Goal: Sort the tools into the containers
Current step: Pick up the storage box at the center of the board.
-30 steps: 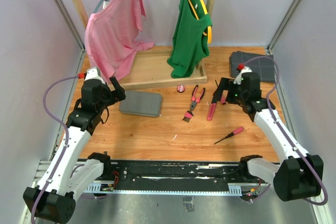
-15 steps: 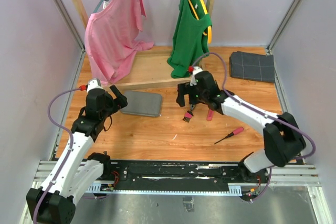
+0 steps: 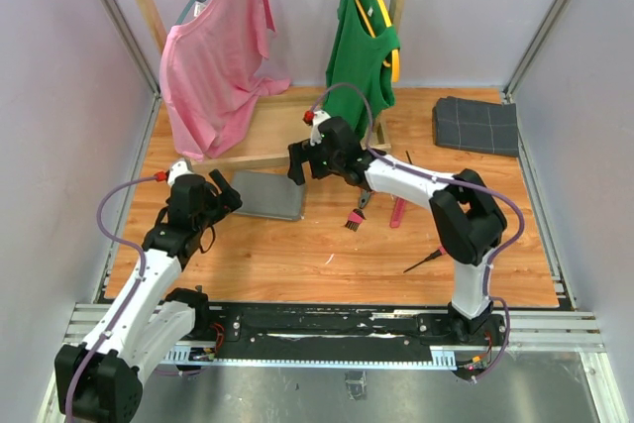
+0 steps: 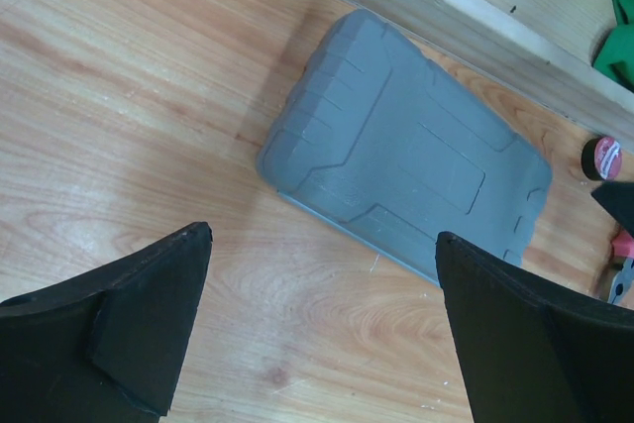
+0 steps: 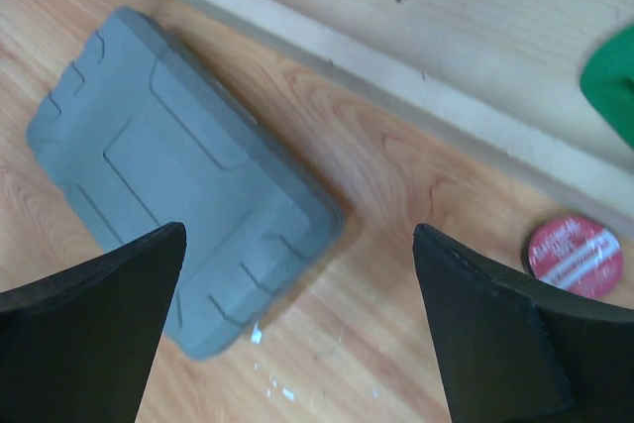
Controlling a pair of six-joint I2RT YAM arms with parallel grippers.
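Lying closed on wooden table (image 3: 297, 255): grey tool case (image 3: 265, 194), rounded corners, angular moulded ridges on lid. Left gripper (image 4: 322, 235) spread wide, empty; right gripper (image 5: 297, 233) same.

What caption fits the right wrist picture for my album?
Open right gripper above the closed grey tool case, small round red piece lying nearby.
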